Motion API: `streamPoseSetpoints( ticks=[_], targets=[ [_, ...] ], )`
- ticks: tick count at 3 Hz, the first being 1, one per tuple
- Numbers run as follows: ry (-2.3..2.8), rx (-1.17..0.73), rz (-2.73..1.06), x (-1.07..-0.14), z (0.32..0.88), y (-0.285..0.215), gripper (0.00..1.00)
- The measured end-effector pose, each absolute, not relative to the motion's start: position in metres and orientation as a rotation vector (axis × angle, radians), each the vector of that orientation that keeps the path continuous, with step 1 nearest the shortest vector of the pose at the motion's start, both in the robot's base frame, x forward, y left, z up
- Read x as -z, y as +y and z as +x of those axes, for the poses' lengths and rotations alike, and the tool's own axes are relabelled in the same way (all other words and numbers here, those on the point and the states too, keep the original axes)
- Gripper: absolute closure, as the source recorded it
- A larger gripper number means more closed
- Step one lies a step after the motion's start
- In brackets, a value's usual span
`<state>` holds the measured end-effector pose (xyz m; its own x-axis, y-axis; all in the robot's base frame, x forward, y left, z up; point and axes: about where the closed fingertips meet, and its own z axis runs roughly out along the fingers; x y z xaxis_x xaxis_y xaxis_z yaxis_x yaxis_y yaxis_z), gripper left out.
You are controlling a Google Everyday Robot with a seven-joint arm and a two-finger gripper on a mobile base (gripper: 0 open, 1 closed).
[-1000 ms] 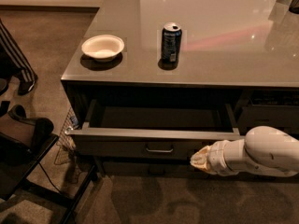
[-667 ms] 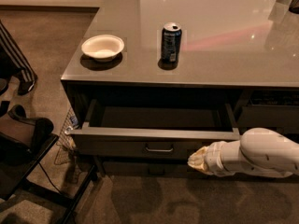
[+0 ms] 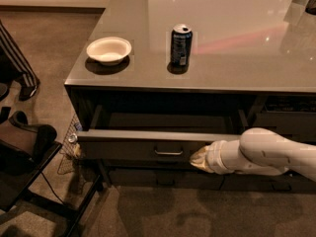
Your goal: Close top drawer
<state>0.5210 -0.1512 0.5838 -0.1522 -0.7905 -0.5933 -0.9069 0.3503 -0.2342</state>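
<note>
The top drawer [image 3: 128,144] is pulled out from under the grey desk top [image 3: 222,58]. Its front is grey with a small silver bar handle [image 3: 168,152] at the centre. The inside shows as a dark shallow tray. My gripper [image 3: 197,157] comes in from the right on a white arm [image 3: 266,152]. Its tip lies against the drawer front, just right of the handle.
A white bowl [image 3: 109,50] and a dark soda can [image 3: 181,45] stand on the desk top. A darker drawer front [image 3: 163,177] sits below. A black chair [image 3: 24,147] and a wire basket [image 3: 71,149] stand at the left on the carpet.
My gripper and arm have shifted a little to the left along the drawer front, closer to the handle. The drawer is pushed in a little further than before.
</note>
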Motion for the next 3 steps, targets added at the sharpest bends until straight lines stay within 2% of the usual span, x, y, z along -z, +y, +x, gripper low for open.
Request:
streamPoseSetpoints(
  ticks=[2,3],
  targets=[
    [1.927,-0.204,-1.46,-0.584,0.573,-0.153,1.0],
    [1.895,-0.166,-1.442,-0.596,0.62,-0.163,1.0]
  ],
)
